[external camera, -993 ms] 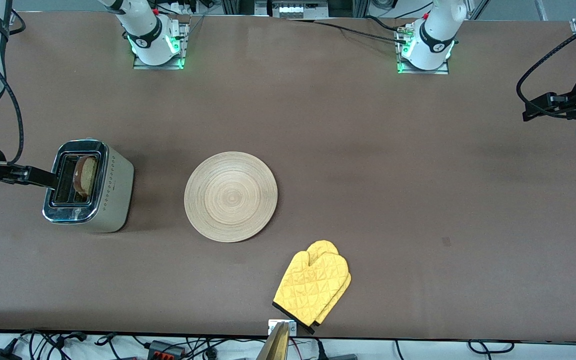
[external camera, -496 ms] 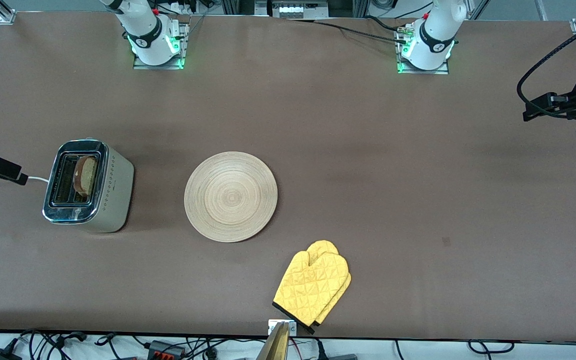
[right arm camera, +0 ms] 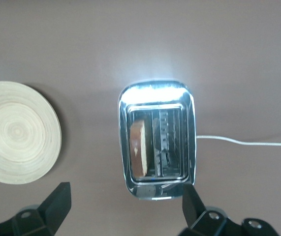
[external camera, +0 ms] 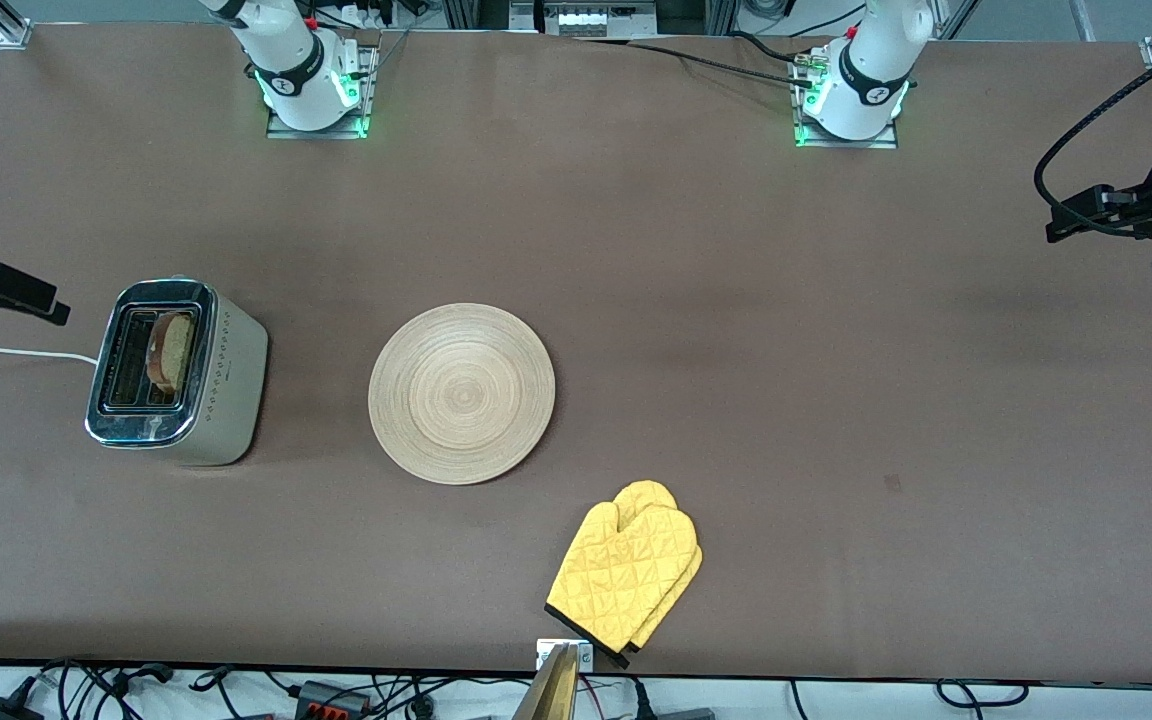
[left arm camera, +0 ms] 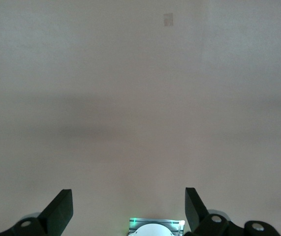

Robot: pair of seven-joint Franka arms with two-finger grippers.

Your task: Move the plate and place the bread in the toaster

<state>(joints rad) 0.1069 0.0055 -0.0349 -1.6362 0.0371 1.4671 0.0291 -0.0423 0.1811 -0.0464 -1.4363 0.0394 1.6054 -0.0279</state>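
Note:
The toaster stands toward the right arm's end of the table, its white cord trailing off that end. The bread stands upright in the toaster's slot nearer the plate; the second slot is empty. The plate lies bare beside the toaster, toward the table's middle. My right gripper is open and empty, raised over the table's end beside the toaster. In the right wrist view the gripper looks down on the toaster, bread and plate. My left gripper waits open over the left arm's end.
A yellow oven mitt lies nearer to the front camera than the plate, by the table's edge. The left wrist view shows its open gripper over bare brown table, with the left arm's base below.
My right gripper has drawn away from the toaster's top toward the table's end, uncovering the white cord. The bread stays in the slot. The left arm has not moved.

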